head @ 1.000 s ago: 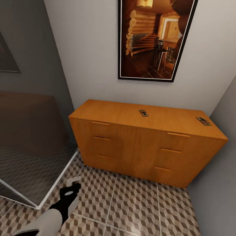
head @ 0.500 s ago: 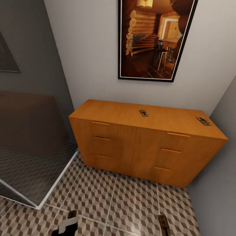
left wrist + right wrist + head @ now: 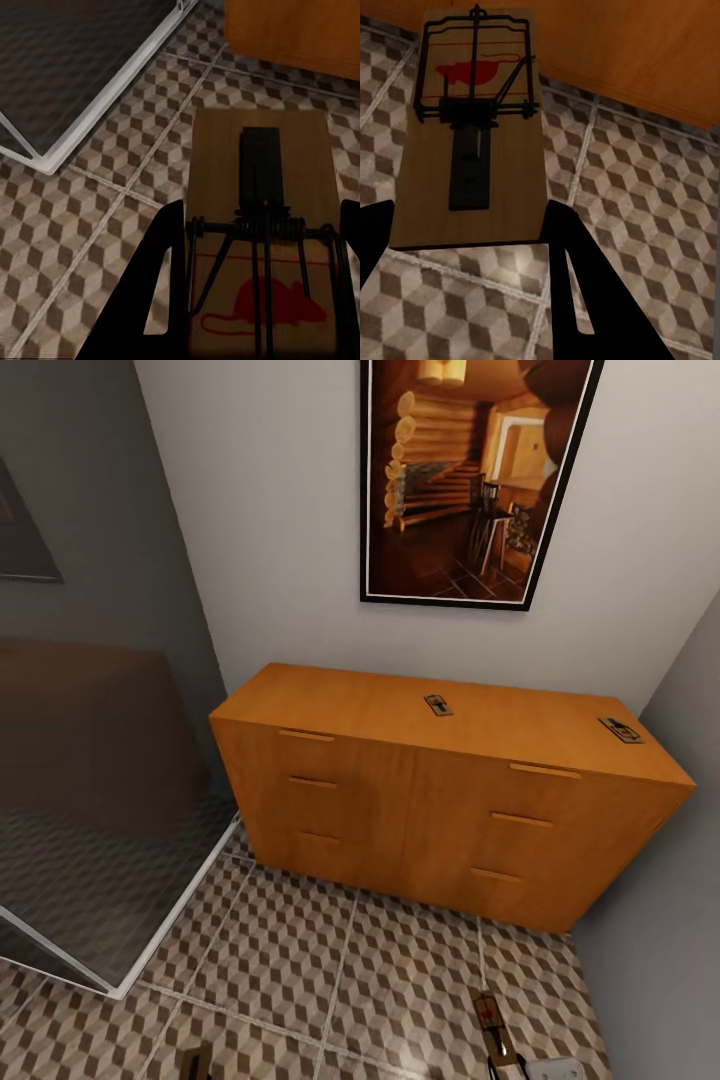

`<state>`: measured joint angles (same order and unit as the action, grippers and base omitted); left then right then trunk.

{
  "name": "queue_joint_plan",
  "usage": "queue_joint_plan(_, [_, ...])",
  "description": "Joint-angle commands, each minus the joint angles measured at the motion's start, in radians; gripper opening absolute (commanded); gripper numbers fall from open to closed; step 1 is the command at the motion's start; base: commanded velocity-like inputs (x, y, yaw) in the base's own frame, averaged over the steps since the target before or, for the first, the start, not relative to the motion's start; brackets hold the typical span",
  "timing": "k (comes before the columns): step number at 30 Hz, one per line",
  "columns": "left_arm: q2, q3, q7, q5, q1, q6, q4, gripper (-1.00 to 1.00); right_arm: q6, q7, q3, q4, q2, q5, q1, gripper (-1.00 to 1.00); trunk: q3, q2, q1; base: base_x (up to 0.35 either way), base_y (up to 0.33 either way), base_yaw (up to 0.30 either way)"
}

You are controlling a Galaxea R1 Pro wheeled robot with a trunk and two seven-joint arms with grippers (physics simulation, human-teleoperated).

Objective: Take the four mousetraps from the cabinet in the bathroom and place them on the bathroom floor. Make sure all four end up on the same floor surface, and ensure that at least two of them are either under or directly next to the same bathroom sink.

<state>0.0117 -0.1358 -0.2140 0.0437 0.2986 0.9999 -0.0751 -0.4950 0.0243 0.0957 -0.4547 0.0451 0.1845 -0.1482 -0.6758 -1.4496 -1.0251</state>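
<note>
Your left gripper (image 3: 259, 300) held one of the mousetraps (image 3: 259, 225) flat between its two dark fingers, the brown board reaching out past the fingertips over the bathroom floor (image 3: 97, 217), its red mouse mark and wire spring nearest the wrist. Your right gripper (image 3: 465, 247) clamped a second trap (image 3: 472, 127) by its plain end, so the red mark and wire frame lay at the far end, beyond the fingertips, above the cube-patterned tiles. Two more traps lay flat on the cabinet (image 3: 440, 790), well ahead of both grippers: one (image 3: 438, 705) near the middle of the top, one (image 3: 621, 730) near its right end.
</note>
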Motion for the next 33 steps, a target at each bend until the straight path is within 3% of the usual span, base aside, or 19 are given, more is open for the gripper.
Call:
queue_joint_plan(1, [0.000,-0.005,-0.007,0.007,0.001,0.004,-0.003,-1.00,-0.010,-0.004,0.005,0.002,0.000,0.008,-0.001,-1.00,-0.001,0.000,0.000,0.000,0.000,0.000])
queue_joint_plan(33, [-0.006,-0.005,-0.008,0.007,0.001,-0.021,-0.003,-1.00,-0.026,-0.004,0.007,0.021,-0.003,0.009,-0.001,-1.00,-0.001,0.000,0.000,0.000,0.000,0.000])
